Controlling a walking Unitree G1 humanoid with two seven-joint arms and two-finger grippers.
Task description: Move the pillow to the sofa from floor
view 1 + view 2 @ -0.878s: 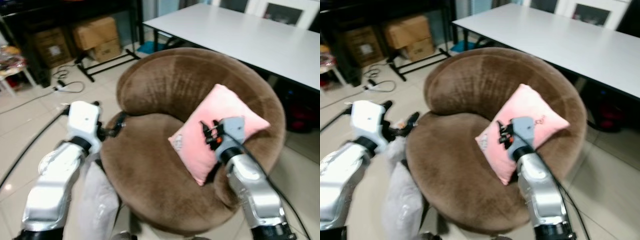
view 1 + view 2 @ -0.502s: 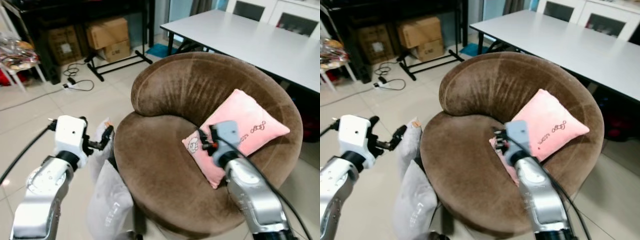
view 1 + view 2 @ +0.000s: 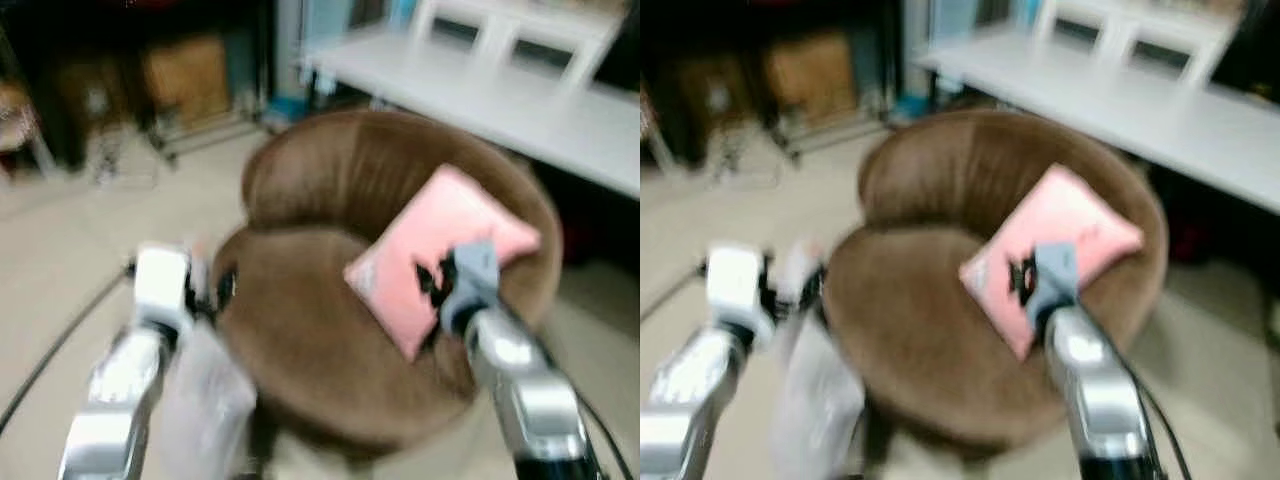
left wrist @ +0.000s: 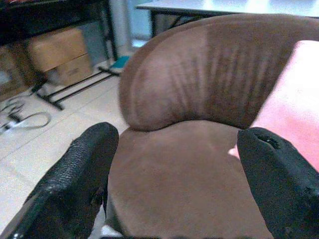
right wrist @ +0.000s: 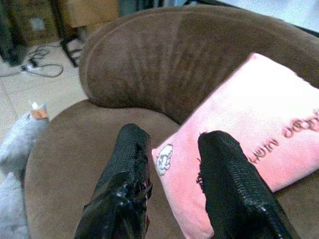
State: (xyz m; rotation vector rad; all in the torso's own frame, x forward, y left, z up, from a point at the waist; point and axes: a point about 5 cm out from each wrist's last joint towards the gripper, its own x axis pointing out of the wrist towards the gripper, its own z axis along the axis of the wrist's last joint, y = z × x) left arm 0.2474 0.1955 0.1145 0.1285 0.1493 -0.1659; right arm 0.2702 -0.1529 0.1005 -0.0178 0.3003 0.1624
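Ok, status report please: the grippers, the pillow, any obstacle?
Left gripper open, beside sofa. Right gripper open, over pillow. Pillow on sofa seat. No obstacle seen.

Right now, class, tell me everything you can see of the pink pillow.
The pink pillow is a soft, square fabric cushion with darker pink script on one side and a small white cartoon patch near one corner. It lies tilted on the brown sofa, leaning against the backrest, its lower corner on the seat. The right gripper hovers over its lower corner, fingers apart; whether they touch it is unclear.
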